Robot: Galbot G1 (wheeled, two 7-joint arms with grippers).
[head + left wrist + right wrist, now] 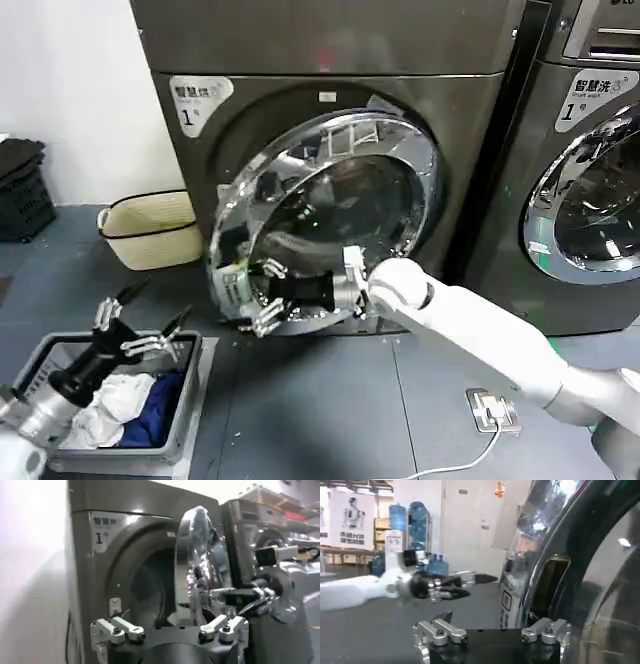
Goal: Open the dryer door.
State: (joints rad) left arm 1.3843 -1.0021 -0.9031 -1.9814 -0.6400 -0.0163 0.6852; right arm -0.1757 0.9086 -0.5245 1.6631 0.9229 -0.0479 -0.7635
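On the grey floor (330,400), both grippers' fingers spread apart, only the right gripper's beside the ajar dryer door (330,215).

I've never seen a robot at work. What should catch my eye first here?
The big chrome-ringed dryer door, already swung partly out from its dark grey machine. The white right arm reaches across to it, its right hand open at the door's lower free edge. The left hand hovers open over a grey laundry bin on the floor, away from the door.

Right gripper (490,630), fingers spread, at the dryer door (580,555) chrome rim; left gripper (451,587) beyond.
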